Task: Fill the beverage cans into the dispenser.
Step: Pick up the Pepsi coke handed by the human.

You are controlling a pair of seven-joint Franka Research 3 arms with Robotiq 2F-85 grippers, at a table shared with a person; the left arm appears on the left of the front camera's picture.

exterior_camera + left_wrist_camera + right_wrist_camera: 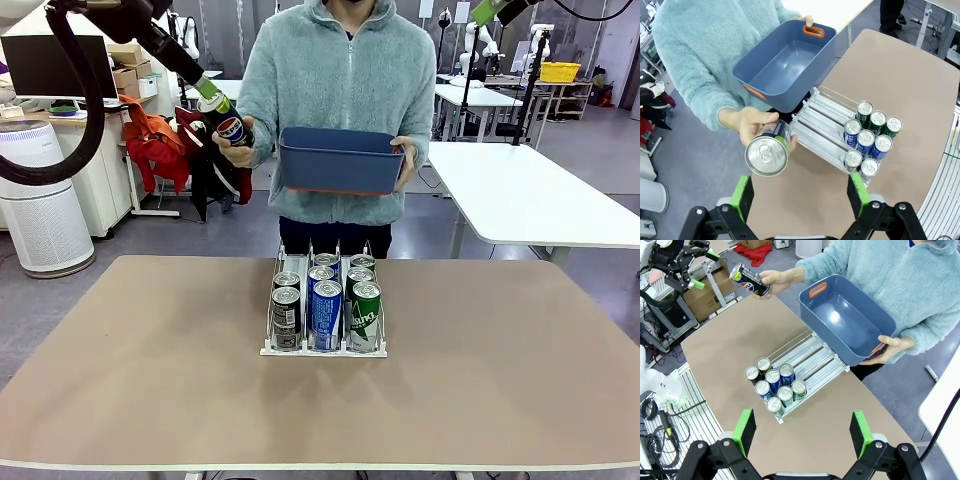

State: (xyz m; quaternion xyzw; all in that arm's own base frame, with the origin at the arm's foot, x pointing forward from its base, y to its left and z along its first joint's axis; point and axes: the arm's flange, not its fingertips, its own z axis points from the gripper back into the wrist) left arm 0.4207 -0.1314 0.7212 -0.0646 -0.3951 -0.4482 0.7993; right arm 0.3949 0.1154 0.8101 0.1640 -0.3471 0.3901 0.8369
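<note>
The dispenser stands mid-table with several beverage cans in its three lanes: dark on the left, blue in the middle, green on the right. A person's hand holds out another dark can above the far left of the table. Its silver top faces my left gripper, which is open just short of it, not touching. That gripper reaches in from the upper left. My right gripper hangs open high up to the right of the dispenser, nothing between its fingers.
The person stands at the far edge and holds an empty blue bin in the other hand, above the dispenser's back end. The rear halves of the lanes are bare. Tan tabletop lies open on both sides.
</note>
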